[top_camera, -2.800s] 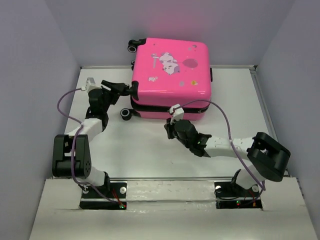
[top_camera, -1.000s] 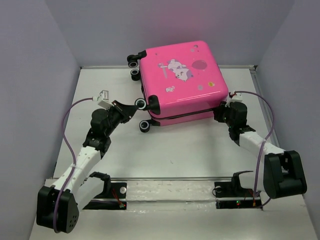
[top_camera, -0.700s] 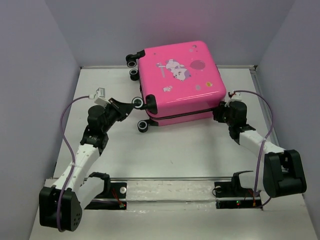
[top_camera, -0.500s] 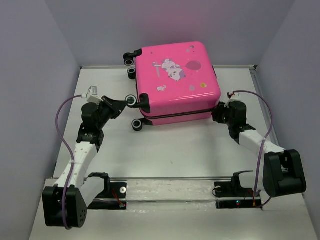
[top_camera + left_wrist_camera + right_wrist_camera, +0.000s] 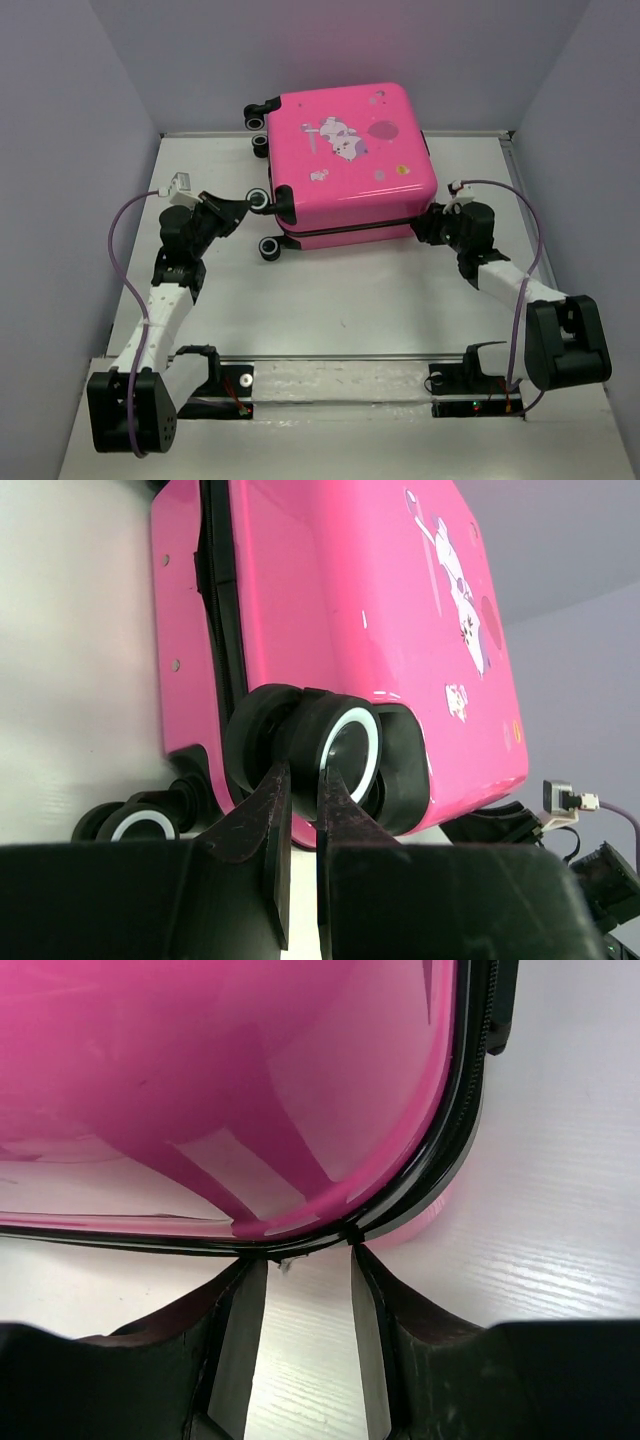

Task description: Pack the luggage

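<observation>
The luggage (image 5: pixel 350 150) is a shut hot-pink hard-shell case with cartoon stickers, lying flat at the back middle of the white table (image 5: pixel 350 300). My left gripper (image 5: pixel 252 205) is at its front left corner, shut on one black caster wheel (image 5: pixel 263 202). In the left wrist view its fingers (image 5: pixel 272 815) pinch the rim of that white-ringed wheel (image 5: pixel 345 742) below the pink shell (image 5: pixel 330 600). My right gripper (image 5: pixel 431 226) is at the front right corner. It is open (image 5: pixel 300 1265), with its tips against the black zipper seam (image 5: pixel 150 1235) and only bare table between them.
A second front wheel (image 5: pixel 268 248) rests on the table below the held one, and two more (image 5: pixel 257 122) stick out at the back left. A black side handle (image 5: pixel 427 146) sits on the case's right side. Grey walls (image 5: pixel 70 200) close in left, right and behind.
The luggage has slid left and turned squarer to the table, drawn by my left gripper on the wheel. The right gripper has stayed at the corner and its jaws have widened.
</observation>
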